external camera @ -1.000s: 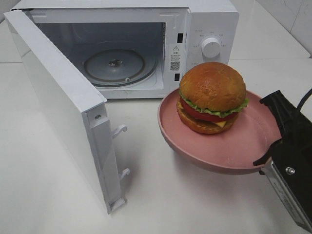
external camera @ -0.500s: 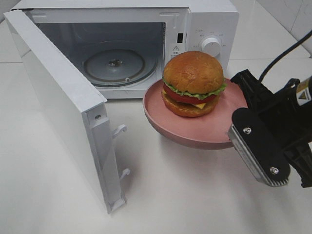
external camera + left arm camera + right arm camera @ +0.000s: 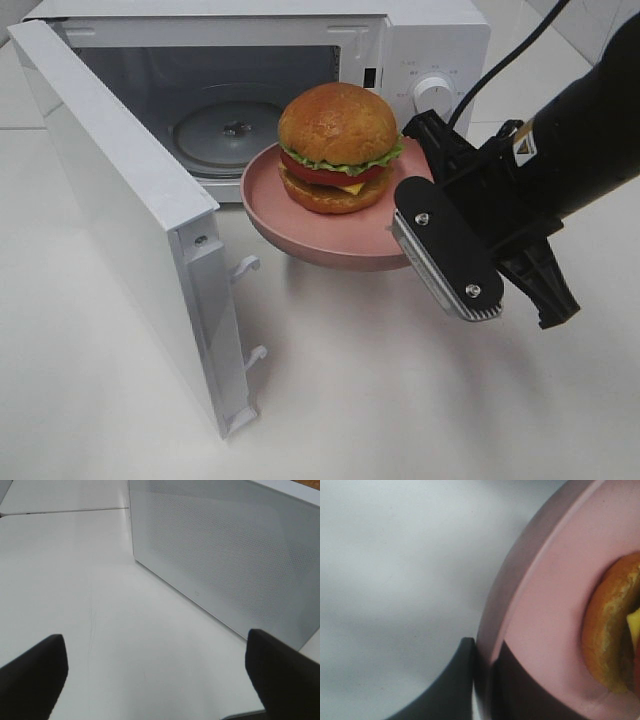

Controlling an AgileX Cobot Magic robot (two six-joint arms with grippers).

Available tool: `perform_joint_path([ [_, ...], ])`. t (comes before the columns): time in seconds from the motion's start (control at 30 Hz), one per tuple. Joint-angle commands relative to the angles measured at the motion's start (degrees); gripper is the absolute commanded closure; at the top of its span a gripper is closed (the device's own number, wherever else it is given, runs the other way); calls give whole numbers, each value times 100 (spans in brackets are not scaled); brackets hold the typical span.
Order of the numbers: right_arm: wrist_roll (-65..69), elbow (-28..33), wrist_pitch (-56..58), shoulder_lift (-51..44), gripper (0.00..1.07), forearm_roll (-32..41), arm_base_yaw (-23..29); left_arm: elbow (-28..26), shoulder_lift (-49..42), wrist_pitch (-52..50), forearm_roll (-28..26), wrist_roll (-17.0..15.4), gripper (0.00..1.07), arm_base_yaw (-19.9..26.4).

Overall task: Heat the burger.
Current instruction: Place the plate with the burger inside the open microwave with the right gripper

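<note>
White bench, open microwave at its far edge; the burger sits loose on a pink plate in the air before the doorway. Clamped on the plate's rim is the right gripper; the left gripper has its jaws apart. The burger looks soft and apt to slide, so hold it by the plate, level.

Exterior view: the right gripper body covers the plate rim it pinches and part of the dial. Its arm is cut by the right edge. The burger and plate hide the turntable's right side. Print by the dial is too small to read. Right wrist view: close and blurry, burger cut at the edge, only the lower bun and a cheese sliver show. Left wrist view: the left gripper shows two dark fingertips only. The door runs out of frame.
</note>
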Motion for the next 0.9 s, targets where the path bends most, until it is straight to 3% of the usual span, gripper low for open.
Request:
perform_joint_path([
  [0.03,-34,-229,-304,109,107,0,74,17,-120,-63,-17,-6,18,11],
  [0.23,-11,-487,-304,413,107,0,327,17,-120,-63,-17,-6,18,11],
  [0.9,6,-1547,-160,1375,107,0,390,17,-120,-63,-17,-6,18,11],
])
